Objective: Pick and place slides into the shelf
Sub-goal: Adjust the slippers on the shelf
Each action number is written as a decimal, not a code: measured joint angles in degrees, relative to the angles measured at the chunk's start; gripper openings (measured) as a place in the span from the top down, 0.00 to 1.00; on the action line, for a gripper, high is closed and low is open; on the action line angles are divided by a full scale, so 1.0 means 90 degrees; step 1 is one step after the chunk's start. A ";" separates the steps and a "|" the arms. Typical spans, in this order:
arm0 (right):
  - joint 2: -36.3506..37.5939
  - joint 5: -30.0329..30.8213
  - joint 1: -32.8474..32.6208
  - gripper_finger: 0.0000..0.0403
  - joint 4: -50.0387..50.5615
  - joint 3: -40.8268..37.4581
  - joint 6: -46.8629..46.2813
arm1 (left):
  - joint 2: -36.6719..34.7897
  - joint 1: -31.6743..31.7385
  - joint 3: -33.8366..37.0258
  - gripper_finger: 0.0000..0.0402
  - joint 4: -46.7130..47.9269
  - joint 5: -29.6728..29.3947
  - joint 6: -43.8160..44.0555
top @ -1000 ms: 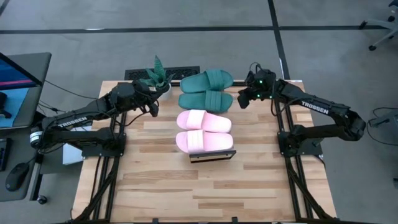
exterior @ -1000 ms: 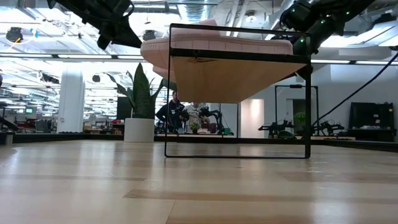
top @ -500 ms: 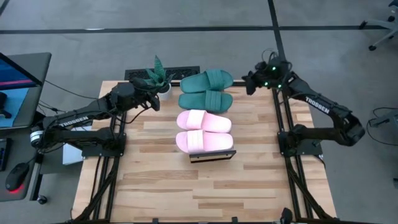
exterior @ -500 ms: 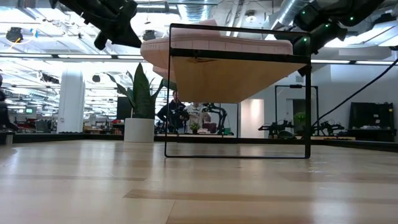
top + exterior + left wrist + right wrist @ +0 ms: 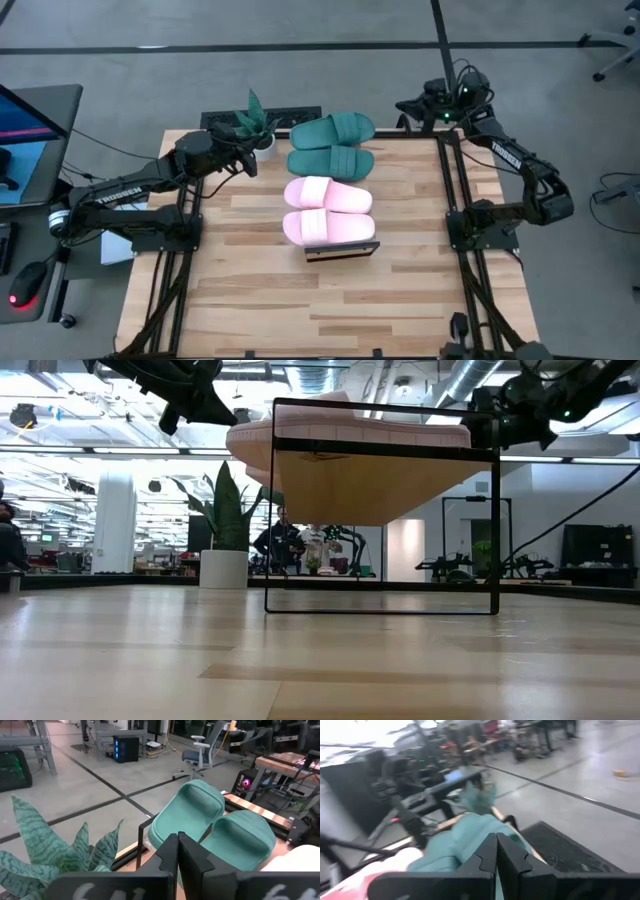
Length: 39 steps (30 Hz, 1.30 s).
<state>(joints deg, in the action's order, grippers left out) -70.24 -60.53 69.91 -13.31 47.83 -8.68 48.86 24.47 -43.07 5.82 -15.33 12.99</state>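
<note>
The shelf (image 5: 342, 250) stands mid-table; in the low view its dark frame (image 5: 268, 510) carries a wood top. Two pink slides (image 5: 328, 210) lie on that top, near end. Two green slides (image 5: 332, 145) lie just beyond them, over a dark frame bar (image 5: 142, 832). My left gripper (image 5: 250, 162) is shut and empty, held in the air left of the green slides (image 5: 210, 822), beside the plant. My right gripper (image 5: 403, 105) is shut and empty, raised over the table's far right corner, pointing left toward the green slides (image 5: 470, 840).
A small potted plant (image 5: 254, 122) stands at the far left of the slides, close to my left gripper. A dark mat (image 5: 262, 114) lies along the far edge. Bare wood table (image 5: 330, 310) spreads in front of the shelf. People sit in the room behind (image 5: 283, 540).
My right gripper has drawn back from beside the green slides toward the table's far right corner, risen clearly, and swung round to point left. My left gripper has stayed in place and tipped slightly upward. The slides have not moved.
</note>
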 joint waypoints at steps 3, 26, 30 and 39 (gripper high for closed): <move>-0.0291 -0.0290 -0.0012 1.00 -0.0364 0.0002 0.0018 | -0.0002 0.0000 0.0008 1.00 -0.0028 0.0002 0.0003; -0.1387 0.3240 -0.1204 1.00 0.2546 0.1750 0.2680 | -0.0002 -0.0005 0.0143 1.00 -0.0282 -0.0035 0.0413; -0.1811 0.3945 -0.1439 1.00 0.3597 0.2690 0.2820 | -0.0002 -0.0005 0.0143 1.00 -0.0275 -0.0039 0.0406; -0.2674 0.5169 -0.1984 1.00 0.5767 0.4705 0.3454 | -0.0002 -0.0005 0.0143 1.00 -0.0249 -0.0051 0.0308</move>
<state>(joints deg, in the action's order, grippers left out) -94.31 -14.01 52.06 38.59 90.18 22.41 48.84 24.43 -41.78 3.57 -15.79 15.77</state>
